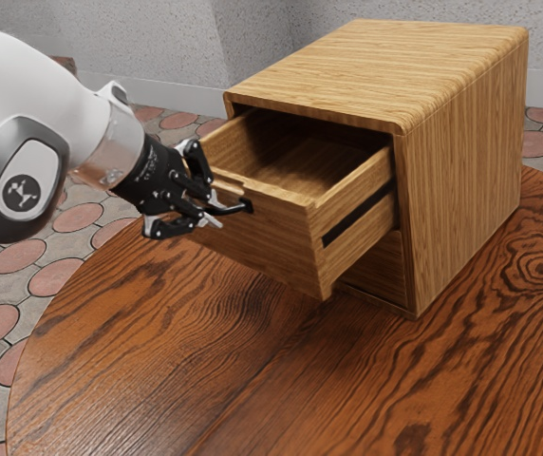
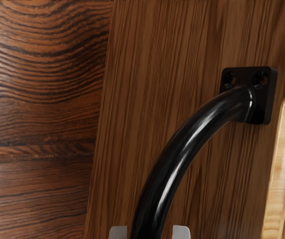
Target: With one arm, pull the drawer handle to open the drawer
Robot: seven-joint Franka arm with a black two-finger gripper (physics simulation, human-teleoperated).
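A dark wooden table (image 1: 252,380) stands on a round-tiled floor (image 1: 25,275).

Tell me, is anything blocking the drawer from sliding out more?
Nothing visible is. The gripper grips the black handle, the drawer already sticks partway out of the cabinet, and nothing I can see stands in front of it.

A home-like room, by its dark wooden table (image 1: 205,380), red-cobbled floor (image 1: 25,277), grey plaster walls (image 1: 158,38) and white skirting (image 1: 162,94).

Wooden drawer (image 1: 271,233) half open, black handle (image 2: 182,154)
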